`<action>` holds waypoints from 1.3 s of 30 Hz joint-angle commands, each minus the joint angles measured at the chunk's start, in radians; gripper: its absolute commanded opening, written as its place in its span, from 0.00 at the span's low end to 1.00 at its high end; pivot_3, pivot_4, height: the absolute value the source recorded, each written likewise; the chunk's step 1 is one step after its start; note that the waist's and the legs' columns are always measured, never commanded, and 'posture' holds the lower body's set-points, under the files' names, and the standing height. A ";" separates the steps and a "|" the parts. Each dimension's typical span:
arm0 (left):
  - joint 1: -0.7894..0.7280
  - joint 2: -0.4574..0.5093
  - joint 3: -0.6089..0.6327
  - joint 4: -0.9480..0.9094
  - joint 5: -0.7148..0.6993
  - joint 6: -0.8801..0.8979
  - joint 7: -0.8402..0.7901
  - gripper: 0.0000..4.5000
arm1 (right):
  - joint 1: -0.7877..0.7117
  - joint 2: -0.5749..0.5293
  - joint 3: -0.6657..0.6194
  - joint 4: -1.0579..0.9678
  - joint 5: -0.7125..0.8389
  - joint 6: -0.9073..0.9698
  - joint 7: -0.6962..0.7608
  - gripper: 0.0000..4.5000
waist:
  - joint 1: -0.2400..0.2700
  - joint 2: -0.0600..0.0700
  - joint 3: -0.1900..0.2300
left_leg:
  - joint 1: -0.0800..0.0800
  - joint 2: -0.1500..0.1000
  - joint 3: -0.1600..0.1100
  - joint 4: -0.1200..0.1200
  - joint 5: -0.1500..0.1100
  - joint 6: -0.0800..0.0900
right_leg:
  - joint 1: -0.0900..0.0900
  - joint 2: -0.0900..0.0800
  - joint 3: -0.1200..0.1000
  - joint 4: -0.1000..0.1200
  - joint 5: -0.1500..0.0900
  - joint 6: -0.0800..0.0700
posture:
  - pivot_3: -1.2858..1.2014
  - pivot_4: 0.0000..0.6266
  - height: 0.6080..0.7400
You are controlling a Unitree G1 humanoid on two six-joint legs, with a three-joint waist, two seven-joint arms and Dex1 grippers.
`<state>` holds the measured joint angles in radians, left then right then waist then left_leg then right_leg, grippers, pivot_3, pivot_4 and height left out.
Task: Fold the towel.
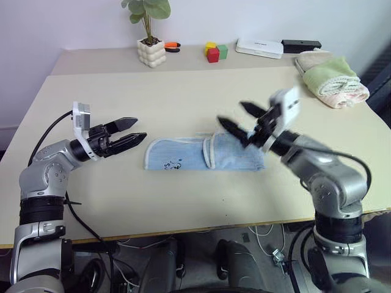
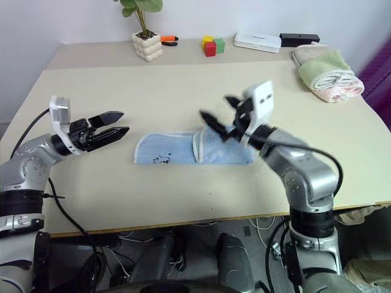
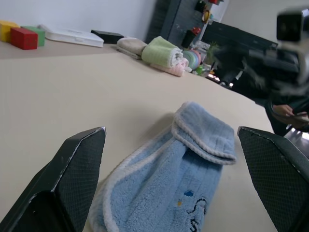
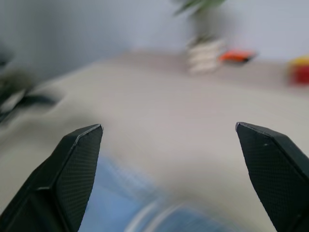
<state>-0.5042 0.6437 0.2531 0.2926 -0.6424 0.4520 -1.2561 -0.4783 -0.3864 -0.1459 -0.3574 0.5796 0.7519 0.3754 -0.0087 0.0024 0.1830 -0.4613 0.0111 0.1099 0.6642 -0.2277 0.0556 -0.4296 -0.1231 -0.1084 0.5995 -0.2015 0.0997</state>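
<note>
The towel (image 1: 204,154) lies flat on the counter (image 1: 183,91) between my two claws, folded into a long strip, one end lapped over the middle. My left claw (image 1: 129,132) hovers just off the towel's left end, above the counter, fingers spread, grasping nothing. My right claw (image 1: 239,119) is above the towel's right half, clear of the cloth, fingers apart and empty. The dark printed mark faces up near the left end.

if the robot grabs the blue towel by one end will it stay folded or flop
Probably flop: the towel is soft terry, lying limp on the table, its folded flap loose. It looks light for its size. A push would likely bunch it rather than slide it.
</note>
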 commanded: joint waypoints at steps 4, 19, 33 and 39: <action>-0.003 -0.004 0.018 -0.041 -0.022 0.007 0.017 1.00 | 0.089 0.085 0.062 0.120 -0.106 -0.150 -0.023 0.29 | -0.005 0.000 0.000 | 0.000 0.000 0.001 0.000 0.001 -0.001 | -0.001 0.000 0.000 0.001 0.000 0.000 | 0.52 0.24 1.00; 0.180 -0.086 0.239 -0.360 -0.340 0.528 0.610 1.00 | 0.184 0.120 0.283 0.482 -0.472 -0.538 0.012 0.01 | -0.007 -0.003 -0.002 | 0.006 0.001 -0.001 0.000 0.002 -0.007 | 0.002 0.001 0.002 0.008 0.000 0.000 | 0.52 0.24 1.00; 0.378 -0.343 0.372 -0.589 -0.956 0.537 1.286 1.00 | 0.082 0.103 0.189 0.435 -0.404 -0.549 0.106 0.98 | -0.004 -0.004 -0.002 | 0.017 0.001 -0.002 -0.002 -0.003 -0.006 | 0.004 -0.003 0.005 0.010 -0.003 -0.005 | 0.52 0.24 1.00; 0.529 -0.407 0.279 -0.706 -1.061 0.426 1.459 1.00 | 0.028 0.049 0.105 0.396 -0.309 -0.486 0.172 0.98 | -0.001 -0.004 -0.002 | 0.016 0.000 -0.001 -0.002 -0.003 -0.006 | 0.003 -0.004 0.005 0.011 -0.005 -0.008 | 0.52 0.24 1.00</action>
<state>0.0039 0.2613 0.5494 -0.3761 -1.6378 0.9346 0.1354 -0.4211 -0.3171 0.0039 0.1091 0.2142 0.2512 0.5112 -0.0100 -0.0014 0.1806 -0.4455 0.0112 0.1088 0.6618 -0.2317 0.0508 -0.4261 -0.1276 -0.1038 0.6098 -0.2063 0.0914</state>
